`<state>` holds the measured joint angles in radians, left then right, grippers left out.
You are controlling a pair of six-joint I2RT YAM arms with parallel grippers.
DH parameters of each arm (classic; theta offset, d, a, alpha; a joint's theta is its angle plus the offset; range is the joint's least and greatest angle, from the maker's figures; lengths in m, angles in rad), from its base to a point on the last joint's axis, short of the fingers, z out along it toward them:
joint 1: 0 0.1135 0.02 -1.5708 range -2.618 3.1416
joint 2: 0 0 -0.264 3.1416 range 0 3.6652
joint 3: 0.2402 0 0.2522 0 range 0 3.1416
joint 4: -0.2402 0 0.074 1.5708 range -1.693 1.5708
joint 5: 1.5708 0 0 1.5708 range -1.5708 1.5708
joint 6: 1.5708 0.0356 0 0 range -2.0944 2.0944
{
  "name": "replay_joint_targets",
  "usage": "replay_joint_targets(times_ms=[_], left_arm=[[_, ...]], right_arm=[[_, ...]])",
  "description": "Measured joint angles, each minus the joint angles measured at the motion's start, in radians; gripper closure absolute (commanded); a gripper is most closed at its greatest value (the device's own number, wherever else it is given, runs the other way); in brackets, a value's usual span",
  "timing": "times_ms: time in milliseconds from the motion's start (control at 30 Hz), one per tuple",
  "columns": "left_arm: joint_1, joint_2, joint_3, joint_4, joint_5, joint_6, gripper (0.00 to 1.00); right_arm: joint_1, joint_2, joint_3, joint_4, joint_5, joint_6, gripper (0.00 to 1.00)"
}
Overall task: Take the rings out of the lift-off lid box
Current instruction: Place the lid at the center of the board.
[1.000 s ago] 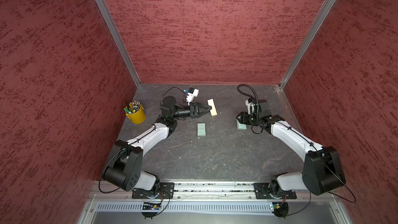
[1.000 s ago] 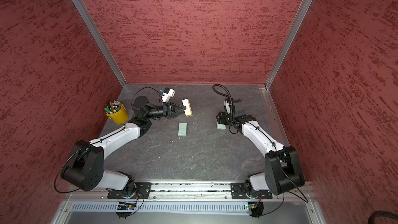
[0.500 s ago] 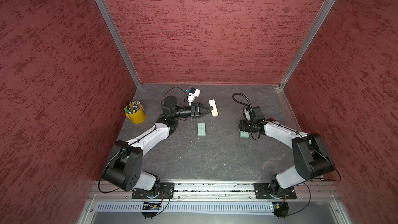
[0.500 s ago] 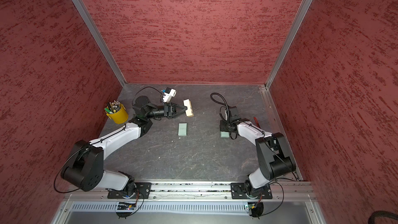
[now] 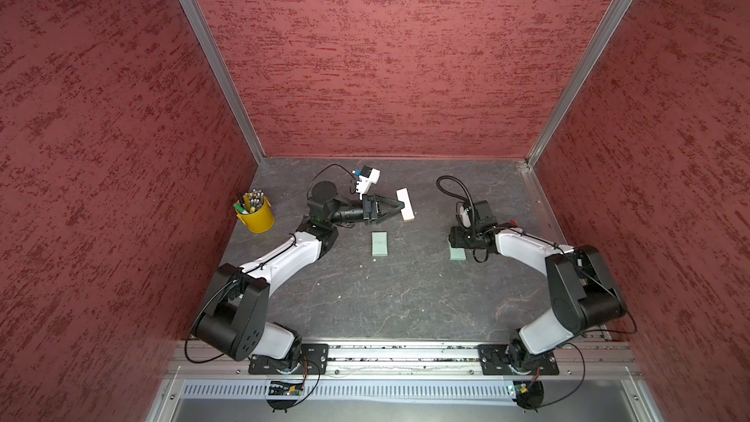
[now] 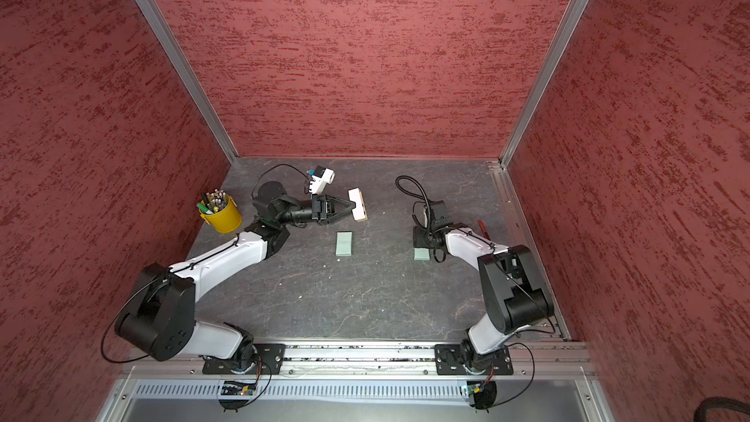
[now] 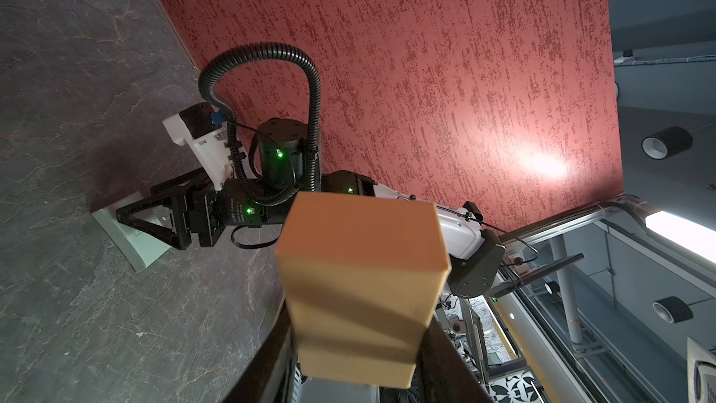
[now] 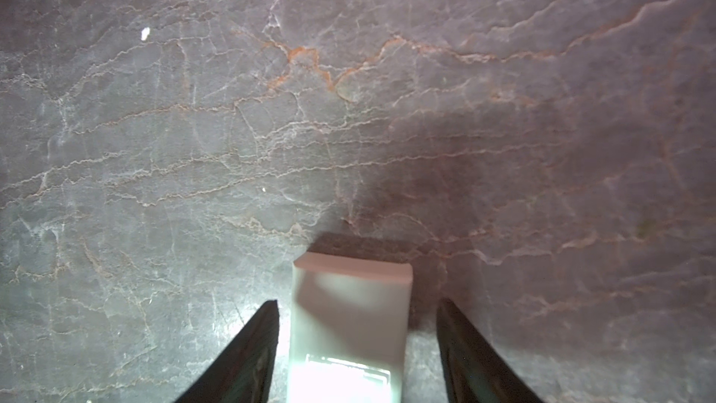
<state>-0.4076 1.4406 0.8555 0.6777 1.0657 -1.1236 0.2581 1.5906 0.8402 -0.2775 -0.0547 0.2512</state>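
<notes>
Rings too small to make out. Left gripper (image 5: 400, 209) pinches a cream box (image 5: 404, 196). Right gripper (image 8: 356, 304): jaws spread, straddling a mint-green box (image 8: 348, 343), gaps on both sides.

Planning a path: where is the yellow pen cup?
The yellow pen cup stands far left on the table in both top views, beside the left wall.

A flat mint-green rectangular box (image 5: 379, 243) is lying mid-table on the dark veined stone-look table (image 5: 365, 310). To its right, well apart, a second flat mint-green box (image 5: 457, 255) is sitting between the right gripper's (image 8: 356, 306) spread jaws, touching neither. Behind the middle box, a cream oblong box (image 5: 408, 198) is sitting clamped in the left gripper (image 5: 400, 208). A yellow bucket of pens (image 5: 257, 219) is standing far left.
</notes>
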Motion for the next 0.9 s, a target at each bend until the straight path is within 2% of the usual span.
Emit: replay_joint_targets(times_ms=[133, 267, 433, 567, 633, 667, 700, 900], left_arm=[[-0.005, -0.003, 0.000, -0.013, 0.001, 0.008, 0.65], [-0.010, -0.003, 0.000, -0.025, 0.003, 0.019, 0.65], [-0.016, -0.003, 0.002, -0.032, 0.003, 0.023, 0.64], [-0.019, -0.003, 0.002, -0.035, 0.004, 0.028, 0.64], [-0.020, -0.003, 0.002, -0.035, 0.004, 0.033, 0.64], [-0.021, -0.003, 0.002, -0.035, 0.004, 0.034, 0.64], [-0.021, -0.003, 0.002, -0.035, 0.004, 0.036, 0.64], [-0.024, -0.003, 0.005, -0.035, 0.006, 0.040, 0.63]], right_arm=[[0.000, -0.039, 0.059, -0.029, -0.068, -0.006, 0.27], [-0.001, -0.166, 0.144, -0.006, -0.304, 0.010, 0.20], [-0.010, -0.294, 0.212, 0.238, -0.680, 0.163, 0.17], [-0.013, -0.288, 0.206, 0.479, -0.875, 0.352, 0.14], [-0.013, -0.274, 0.192, 0.587, -0.938, 0.446, 0.13], [-0.013, -0.266, 0.185, 0.633, -0.963, 0.488, 0.04], [-0.013, -0.258, 0.182, 0.667, -0.984, 0.521, 0.03], [0.013, -0.222, 0.179, 0.746, -1.052, 0.591, 0.02]])
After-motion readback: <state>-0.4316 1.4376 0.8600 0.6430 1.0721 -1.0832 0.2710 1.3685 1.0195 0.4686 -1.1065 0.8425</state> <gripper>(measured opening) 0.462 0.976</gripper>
